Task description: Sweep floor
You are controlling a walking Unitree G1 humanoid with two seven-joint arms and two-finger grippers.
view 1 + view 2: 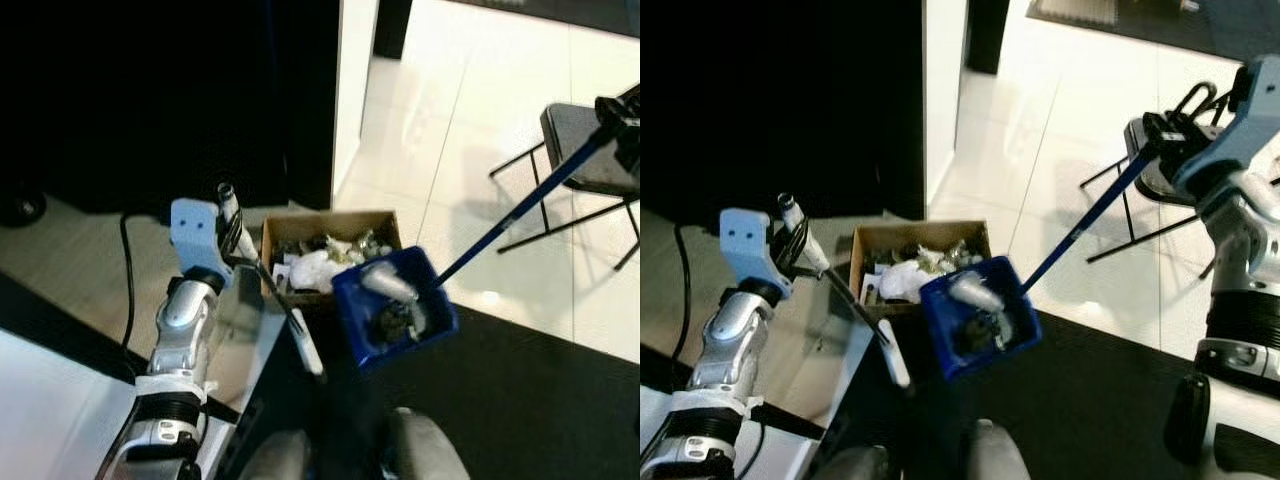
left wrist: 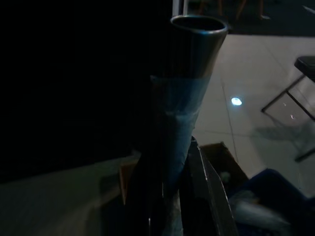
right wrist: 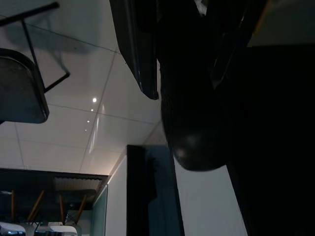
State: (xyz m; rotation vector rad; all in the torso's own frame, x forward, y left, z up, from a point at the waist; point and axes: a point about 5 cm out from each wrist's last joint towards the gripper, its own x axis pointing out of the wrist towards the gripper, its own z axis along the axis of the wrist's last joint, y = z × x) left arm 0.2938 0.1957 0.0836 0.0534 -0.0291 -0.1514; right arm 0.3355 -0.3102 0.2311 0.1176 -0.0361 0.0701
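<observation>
While my right gripper (image 1: 1162, 137) clamps the long blue handle (image 1: 1080, 225), I hold the blue plastic dustpan (image 1: 978, 315) tilted beside the open cardboard box (image 1: 872, 243) so its litter can tip in. My left gripper (image 1: 790, 245) grips the broom's metal pole (image 2: 189, 88), parked aside.

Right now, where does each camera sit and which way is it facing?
Left eye: on the head, looking down at the cardboard box and blue dustpan; shows the left gripper holding the broom.
Right eye: same head, same scene; shows the right gripper on the dustpan handle.
Left wrist: looks along the broom's handle toward the box and floor; dark.
Right wrist: looks across the floor at a chair; its fingers show.
Shared: both eyes see box, dustpan and chair.
</observation>
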